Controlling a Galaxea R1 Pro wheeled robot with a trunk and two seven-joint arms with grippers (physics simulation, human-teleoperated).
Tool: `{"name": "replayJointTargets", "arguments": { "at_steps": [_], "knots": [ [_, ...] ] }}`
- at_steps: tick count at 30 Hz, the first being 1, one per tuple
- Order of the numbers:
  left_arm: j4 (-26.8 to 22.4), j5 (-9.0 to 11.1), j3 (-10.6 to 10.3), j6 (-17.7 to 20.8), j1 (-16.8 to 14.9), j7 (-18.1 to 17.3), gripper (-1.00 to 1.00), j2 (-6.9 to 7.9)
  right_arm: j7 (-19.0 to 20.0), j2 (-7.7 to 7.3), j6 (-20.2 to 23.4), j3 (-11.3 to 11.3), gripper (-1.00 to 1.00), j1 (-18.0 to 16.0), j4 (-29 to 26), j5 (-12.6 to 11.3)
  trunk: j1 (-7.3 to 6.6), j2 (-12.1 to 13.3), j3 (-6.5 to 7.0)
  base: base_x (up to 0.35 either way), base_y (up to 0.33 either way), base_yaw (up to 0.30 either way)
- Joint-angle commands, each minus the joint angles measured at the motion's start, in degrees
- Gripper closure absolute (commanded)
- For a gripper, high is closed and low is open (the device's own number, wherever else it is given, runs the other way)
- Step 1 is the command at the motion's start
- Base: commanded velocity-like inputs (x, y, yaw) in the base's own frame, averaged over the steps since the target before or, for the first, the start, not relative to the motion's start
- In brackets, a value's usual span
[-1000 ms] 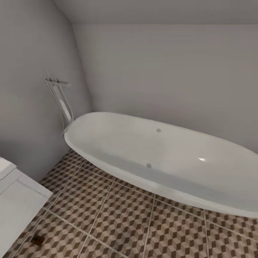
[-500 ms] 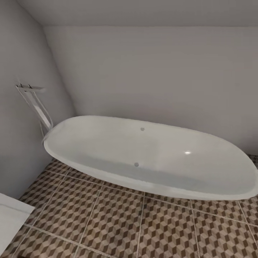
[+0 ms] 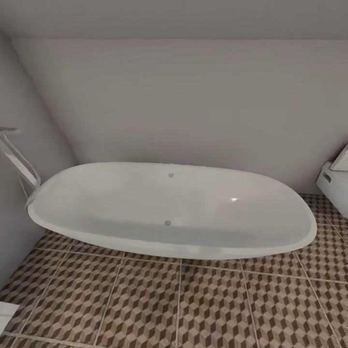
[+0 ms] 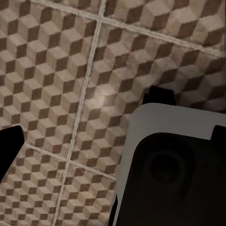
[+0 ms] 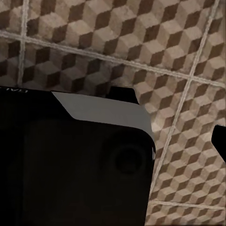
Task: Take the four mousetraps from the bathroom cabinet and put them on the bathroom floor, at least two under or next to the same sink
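bathroom floor [image 4: 61, 80] beneath left gripper [image 4: 84, 117] (apart)

Tub filler [image 3: 17, 157] cut by left edge, white fixture [image 3: 334, 181] cut by right edge, white corner [image 3: 6, 313] cropped at bottom left; gripper jaws apart in wrist views.

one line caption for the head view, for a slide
Oval white bathtub on the cube-patterned bathroom floor against a plain grey wall.
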Motion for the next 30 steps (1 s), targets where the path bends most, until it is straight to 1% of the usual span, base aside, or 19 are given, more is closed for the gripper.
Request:
{"name": "replayJointTargets", "arguments": {
  "at_steps": [1,30],
  "knots": [
    [-0.2,0.4,-0.5,-0.1,0.0,0.4,-1.0,0.05,-0.3,0.02,-0.1,0.1,-1.0,-0.1,0.1,0.4,0.0,0.0,0.0,0.0,0.0,-0.299],
    [-0.2,0.4,-0.5,-0.1,0.0,0.4,-1.0,0.05,-0.3,0.02,-0.1,0.1,-1.0,-0.1,0.2,0.4,0.0,0.0,1.32,0.0,0.0,-0.296]
  ]
}}
